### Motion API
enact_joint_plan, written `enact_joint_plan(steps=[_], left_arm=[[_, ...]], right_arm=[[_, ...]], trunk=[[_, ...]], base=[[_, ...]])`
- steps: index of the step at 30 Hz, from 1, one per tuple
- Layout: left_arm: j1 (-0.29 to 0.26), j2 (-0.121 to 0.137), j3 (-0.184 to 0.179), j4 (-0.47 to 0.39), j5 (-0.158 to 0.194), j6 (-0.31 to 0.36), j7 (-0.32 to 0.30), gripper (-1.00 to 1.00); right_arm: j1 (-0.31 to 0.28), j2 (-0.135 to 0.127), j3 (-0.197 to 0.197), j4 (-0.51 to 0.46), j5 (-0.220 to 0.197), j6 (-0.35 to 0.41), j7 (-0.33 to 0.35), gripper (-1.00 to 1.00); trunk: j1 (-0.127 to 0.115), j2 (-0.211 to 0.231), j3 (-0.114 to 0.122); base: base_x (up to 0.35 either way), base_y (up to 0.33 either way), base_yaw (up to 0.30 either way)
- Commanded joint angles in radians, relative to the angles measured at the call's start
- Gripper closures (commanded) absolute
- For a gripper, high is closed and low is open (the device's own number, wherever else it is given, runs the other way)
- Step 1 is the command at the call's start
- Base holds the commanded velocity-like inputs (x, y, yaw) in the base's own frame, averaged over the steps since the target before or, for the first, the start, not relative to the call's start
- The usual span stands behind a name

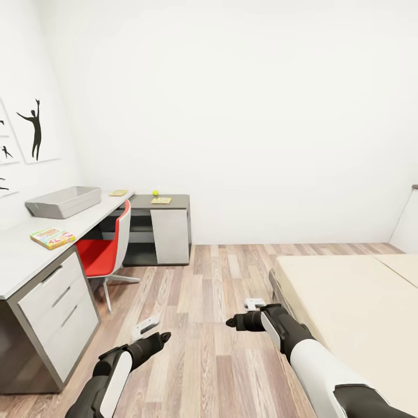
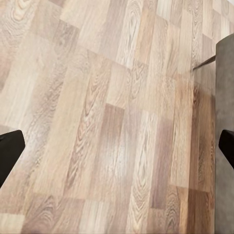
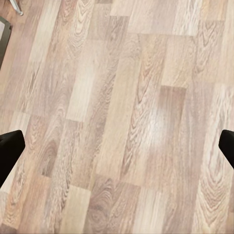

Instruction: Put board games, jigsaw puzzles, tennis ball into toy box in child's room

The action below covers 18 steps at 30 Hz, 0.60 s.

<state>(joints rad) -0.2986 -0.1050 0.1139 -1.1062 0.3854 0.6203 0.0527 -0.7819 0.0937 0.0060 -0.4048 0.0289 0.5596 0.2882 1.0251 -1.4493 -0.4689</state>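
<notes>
The pale grey toy box (image 1: 62,201) stands on the light grey table (image 1: 17,258) at the left. Nearer to me on the table lies a green-yellow-red board game (image 1: 52,238). Two thin yellowish squares, apparently the jigsaw puzzles (image 1: 118,193) (image 1: 161,201), lie farther along, with the tennis ball (image 1: 155,192) between them. The beige bed (image 1: 348,302) is at the right, and the part of the mattress I see is bare. My left gripper (image 1: 152,332) (image 2: 117,151) and right gripper (image 1: 244,312) (image 3: 117,146) hang open and empty over the wooden floor, far from all the toys.
A red swivel chair (image 1: 107,247) is tucked under the table, beside white drawers (image 1: 58,307). Open wooden floor (image 1: 215,302) runs between table and bed. A grey edge (image 2: 225,87) shows in the left wrist view. White walls close the room behind.
</notes>
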Motion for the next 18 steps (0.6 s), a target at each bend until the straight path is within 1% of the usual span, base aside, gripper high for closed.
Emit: enact_joint_plan(steps=[1,18], left_arm=[[-0.001,-0.001,0.002,-0.001,0.01,0.006,0.006,-1.0],[-0.001,-0.001,0.004,-0.001,0.011,0.004,0.005,-1.0]], right_arm=[[0.0,0.0,0.0,-0.002,0.003,0.005,0.003,-1.0],[0.0,0.0,0.001,-0.002,0.003,0.006,0.003,-1.0]], trunk=[[0.0,-0.001,-0.001],[0.0,-0.001,-0.001]], base=[[-0.02,0.0,0.0],[-0.006,0.0,0.003]])
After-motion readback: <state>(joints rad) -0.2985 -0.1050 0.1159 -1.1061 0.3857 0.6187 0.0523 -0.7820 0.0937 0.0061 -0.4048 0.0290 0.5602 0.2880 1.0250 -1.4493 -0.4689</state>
